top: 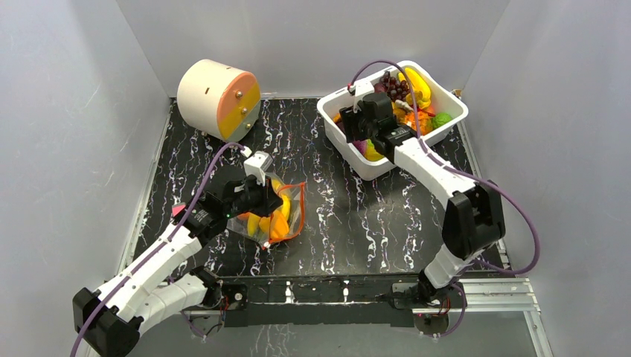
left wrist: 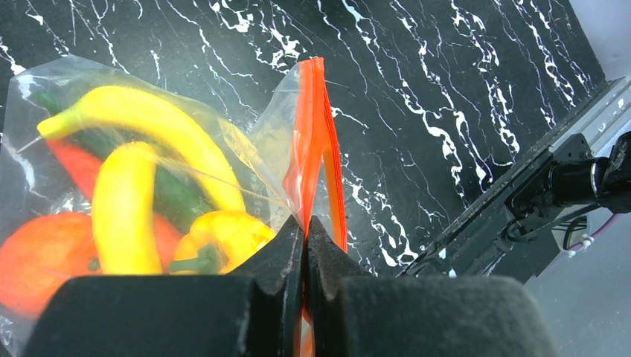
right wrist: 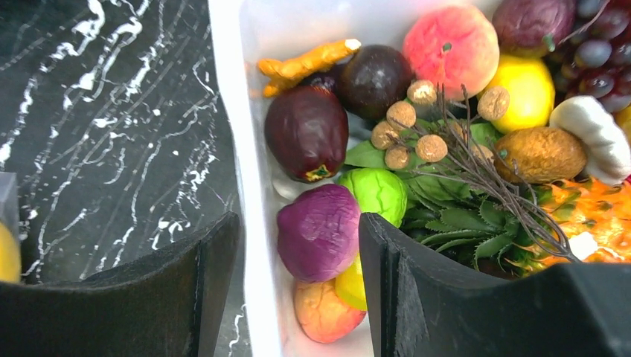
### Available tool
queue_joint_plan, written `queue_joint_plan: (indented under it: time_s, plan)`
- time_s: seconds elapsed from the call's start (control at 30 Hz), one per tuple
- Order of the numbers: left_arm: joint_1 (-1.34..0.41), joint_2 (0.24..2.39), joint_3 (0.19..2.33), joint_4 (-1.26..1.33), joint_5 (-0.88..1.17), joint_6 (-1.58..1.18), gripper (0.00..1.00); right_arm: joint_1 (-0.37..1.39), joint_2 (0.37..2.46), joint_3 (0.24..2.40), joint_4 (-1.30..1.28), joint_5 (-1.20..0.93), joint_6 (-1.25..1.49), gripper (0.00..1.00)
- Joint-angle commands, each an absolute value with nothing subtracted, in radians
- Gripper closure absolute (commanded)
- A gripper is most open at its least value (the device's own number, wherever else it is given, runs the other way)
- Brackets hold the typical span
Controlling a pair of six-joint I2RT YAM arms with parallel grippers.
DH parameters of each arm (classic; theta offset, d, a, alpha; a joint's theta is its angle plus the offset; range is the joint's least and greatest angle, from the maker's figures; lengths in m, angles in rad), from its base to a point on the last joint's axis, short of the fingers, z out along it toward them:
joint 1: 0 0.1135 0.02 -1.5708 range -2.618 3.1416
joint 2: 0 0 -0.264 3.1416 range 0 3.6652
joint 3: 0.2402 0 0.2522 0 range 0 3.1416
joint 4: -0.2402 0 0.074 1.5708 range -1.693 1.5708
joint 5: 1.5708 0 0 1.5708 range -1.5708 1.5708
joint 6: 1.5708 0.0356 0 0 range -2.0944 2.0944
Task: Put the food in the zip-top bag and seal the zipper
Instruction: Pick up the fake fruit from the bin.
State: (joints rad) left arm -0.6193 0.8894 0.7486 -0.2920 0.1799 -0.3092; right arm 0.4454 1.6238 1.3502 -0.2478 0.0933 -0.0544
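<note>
The left gripper (left wrist: 305, 227) is pressed together, pinching the thin orange-red plastic zipper strip (left wrist: 316, 134) of the clear, crinkly zip-top bag (left wrist: 89, 74). From the pinch the strip extends straight away from the gripper as two flat bands lying close together. The bag lies on the left half of the black, white-veined worktop (left wrist: 446, 89). Its long axis runs roughly near-to-far, and its zippered mouth faces the right arm's side. Smooth toy food shows through the glossy film: two curved yellow bananas (left wrist: 149, 119), a yellow pepper (left wrist: 223, 238), a round orange fruit (left wrist: 37, 256), and red and dark green pieces. The right gripper (right wrist: 298, 260) is spread and holds nothing. It straddles the wall of the white rectangular tub (right wrist: 242, 149) at the back right — one finger outside, one inside — above a matte purple fruit (right wrist: 320, 230) and a green, leafy-textured ball.
</note>
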Motion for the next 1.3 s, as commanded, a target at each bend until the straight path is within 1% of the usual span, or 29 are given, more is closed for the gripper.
queue_joint_plan:
  time_s: [0.0, 0.07, 0.13, 0.2, 0.4, 0.47, 0.53, 0.63, 0.73, 1.27]
  plan:
    - [-0.623, 0.875, 0.751, -0.269, 0.225, -0.3, 1.0, 0.381, 1.668, 1.429, -0.268, 0.004, -0.065, 0.41]
    - [-0.623, 0.872, 0.745, -0.268, 0.224, -0.301, 1.0, 0.368, 1.693, 1.449, -0.266, 0.05, -0.095, 0.42]
    - [-0.623, 0.872, 0.743, -0.267, 0.225, -0.301, 1.0, 0.354, 1.721, 1.467, -0.259, 0.109, -0.149, 0.48]
    - [-0.623, 0.873, 0.743, -0.265, 0.225, -0.301, 1.0, 0.345, 1.751, 1.479, -0.249, 0.153, -0.229, 0.52]
    - [-0.624, 0.863, 0.739, -0.269, 0.216, -0.299, 1.0, 0.34, 1.842, 1.565, -0.281, 0.26, -0.435, 0.52]
    - [-0.623, 0.86, 0.738, -0.267, 0.214, -0.294, 1.0, 0.341, 1.864, 1.606, -0.331, 0.261, -0.533, 0.52]
    - [-0.623, 0.86, 0.739, -0.267, 0.209, -0.29, 1.0, 0.34, 1.877, 1.613, -0.358, 0.268, -0.642, 0.52]
    - [-0.623, 0.863, 0.74, -0.265, 0.21, -0.288, 1.0, 0.337, 1.902, 1.63, -0.393, 0.325, -0.728, 0.52]
    - [-0.623, 0.863, 0.74, -0.265, 0.215, -0.287, 1.0, 0.326, 1.925, 1.654, -0.429, 0.336, -0.763, 0.52]
    - [-0.623, 0.851, 0.736, -0.268, 0.207, -0.286, 1.0, 0.313, 1.997, 1.675, -0.4, 0.363, -0.869, 0.56]
